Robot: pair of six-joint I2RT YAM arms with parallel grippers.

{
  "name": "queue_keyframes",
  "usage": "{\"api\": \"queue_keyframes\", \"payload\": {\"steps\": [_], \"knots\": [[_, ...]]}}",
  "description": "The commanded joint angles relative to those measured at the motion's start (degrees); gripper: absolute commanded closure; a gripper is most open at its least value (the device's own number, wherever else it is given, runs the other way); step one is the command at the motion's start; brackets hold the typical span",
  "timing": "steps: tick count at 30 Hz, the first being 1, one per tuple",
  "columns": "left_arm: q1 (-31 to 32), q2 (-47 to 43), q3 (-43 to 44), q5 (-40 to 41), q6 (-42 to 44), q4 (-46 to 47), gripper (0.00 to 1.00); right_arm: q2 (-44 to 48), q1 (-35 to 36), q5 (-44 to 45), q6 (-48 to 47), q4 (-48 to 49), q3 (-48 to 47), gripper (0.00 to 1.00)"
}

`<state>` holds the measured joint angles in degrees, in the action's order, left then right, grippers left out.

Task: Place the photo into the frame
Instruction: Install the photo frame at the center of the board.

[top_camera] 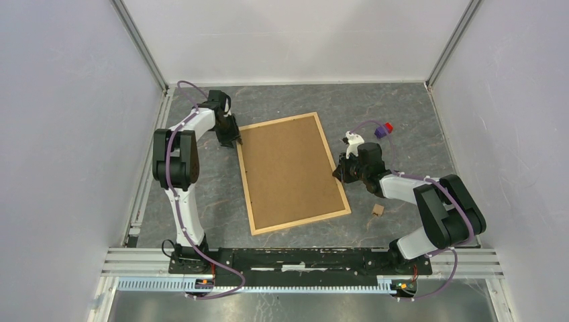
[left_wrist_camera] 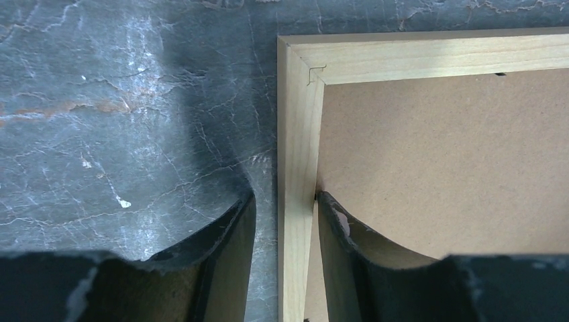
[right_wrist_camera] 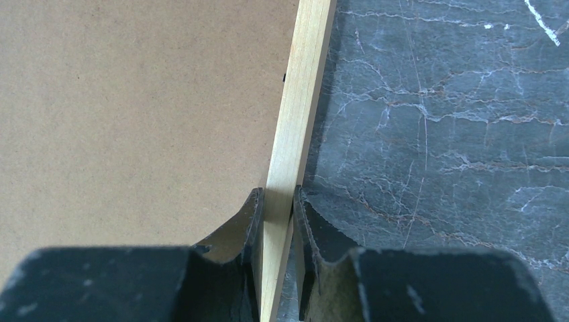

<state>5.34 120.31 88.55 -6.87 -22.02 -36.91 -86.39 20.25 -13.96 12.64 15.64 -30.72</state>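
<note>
The frame [top_camera: 278, 121] lies back side up on the dark marbled table, its brown fibreboard panel [top_camera: 290, 171] facing up. The photo is not in view. My left gripper [top_camera: 231, 139] is at the frame's left strip near the far left corner. In the left wrist view the gripper [left_wrist_camera: 286, 196] is open and straddles the wood strip [left_wrist_camera: 295, 134], with the inner finger [left_wrist_camera: 335, 228] against it and a gap at the outer finger. My right gripper [top_camera: 339, 171] is at the frame's right side; in the right wrist view the gripper [right_wrist_camera: 278, 191] is shut on the strip [right_wrist_camera: 302, 87].
A small wooden block [top_camera: 378, 210] lies on the table right of the frame's near corner. A purple and red object [top_camera: 384, 129] sits at the back right. White walls enclose the table on three sides, and a metal rail [top_camera: 302, 258] runs along the near edge.
</note>
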Motion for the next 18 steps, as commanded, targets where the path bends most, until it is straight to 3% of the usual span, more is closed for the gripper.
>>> {"api": "queue_keyframes", "payload": {"steps": [1, 7, 14, 18], "knots": [[0.24, 3.33, -0.57, 2.38, 2.77, -3.75, 0.53, -1.87, 1.15, -2.86, -1.21, -7.93, 2.16, 1.0], [0.19, 3.73, -0.08, -0.32, 3.35, -3.11, 0.52, -1.78, 1.15, -3.03, -1.19, -7.82, 2.24, 1.0], [-0.16, -2.14, -1.41, -7.46, 2.46, -1.26, 0.36, -3.64, 1.16, -1.18, -1.41, -8.95, 1.0, 1.0], [-0.69, -5.22, -3.62, -5.66, 2.01, -0.78, 0.36, -1.87, 1.1, 0.22, -1.57, -8.82, 1.87, 1.0]]}}
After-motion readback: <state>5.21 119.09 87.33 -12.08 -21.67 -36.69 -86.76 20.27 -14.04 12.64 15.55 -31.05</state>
